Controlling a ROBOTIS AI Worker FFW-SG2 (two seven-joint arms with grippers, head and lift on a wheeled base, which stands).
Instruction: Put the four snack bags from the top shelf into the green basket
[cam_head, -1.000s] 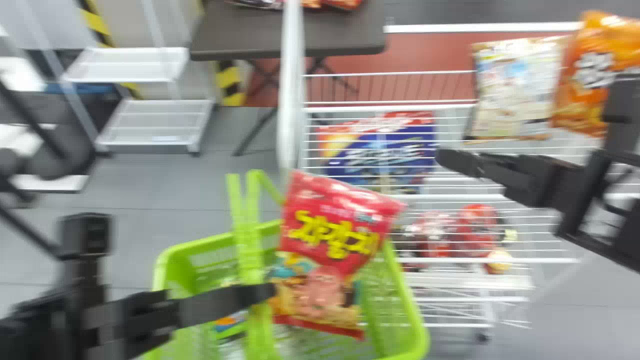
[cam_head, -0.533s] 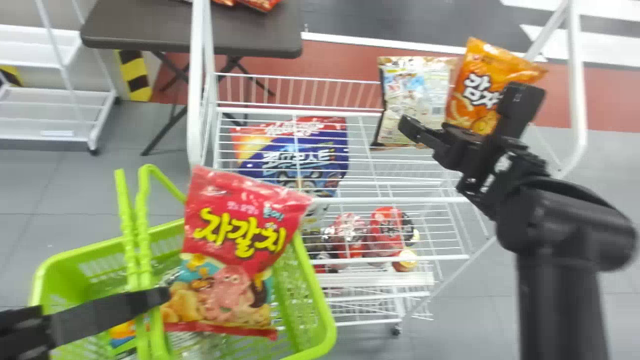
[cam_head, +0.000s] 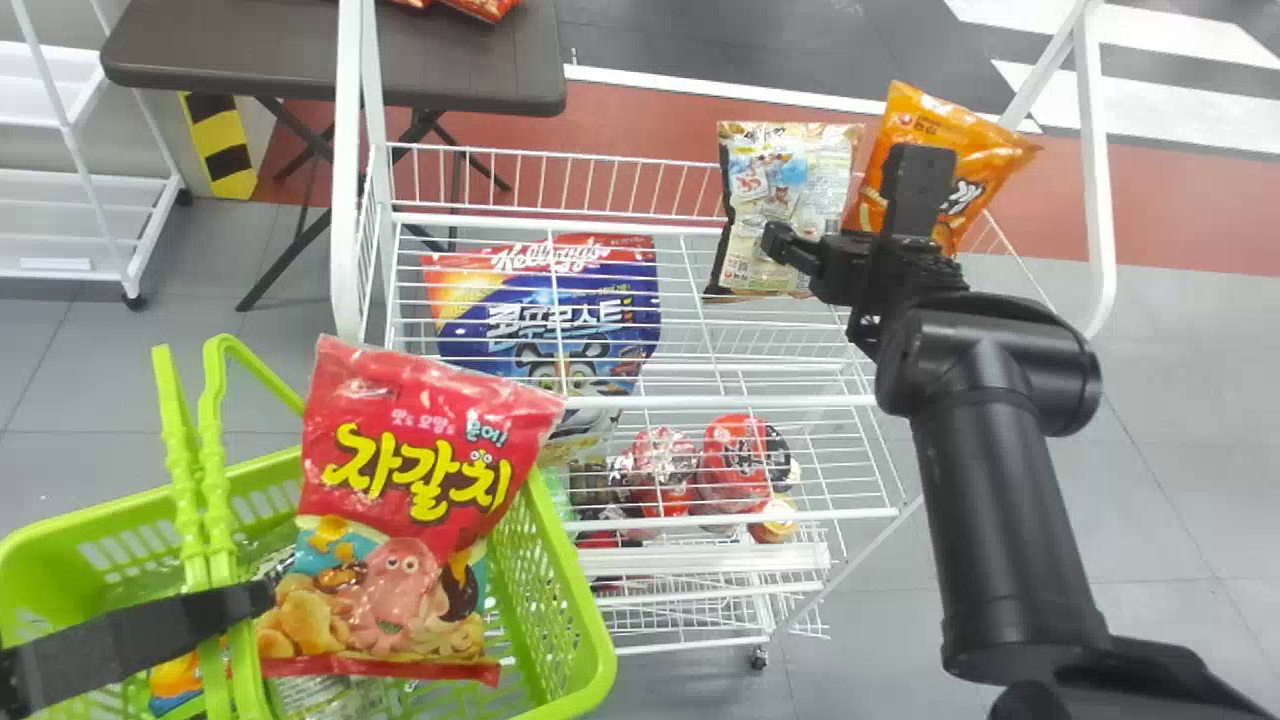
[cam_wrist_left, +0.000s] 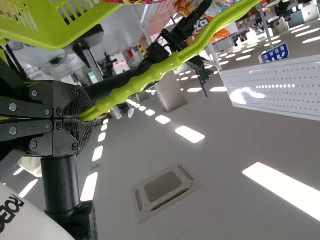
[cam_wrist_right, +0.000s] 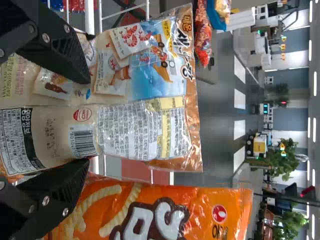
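Observation:
In the head view my right gripper (cam_head: 848, 215) is at the shelf's far edge by the beige snack bag (cam_head: 775, 190). The right wrist view has this gripper (cam_wrist_right: 84, 120) open, one finger at each side of the beige bag's (cam_wrist_right: 145, 120) printed back. Beside it leans the orange bag (cam_head: 950, 150). At the lower left my left gripper (cam_head: 235, 605) holds the green basket's (cam_head: 560, 590) handle; the left wrist view has the gripper (cam_wrist_left: 82, 119) shut on that handle (cam_wrist_left: 165, 70). A red bag (cam_head: 400, 480) rests on top inside the basket, over other packages (cam_head: 330, 695).
The white wire rack (cam_head: 650, 402) spans the middle, with a blue cereal bag (cam_head: 550, 310) and red packages (cam_head: 735, 465) under its top wires. A white post (cam_head: 350, 180) rises at its left side. A dark table (cam_head: 330, 50) stands behind.
The head view has swung to the right, so basket and rack appear farther left. My right gripper has moved forward to the beige bag. The left one still holds the handle.

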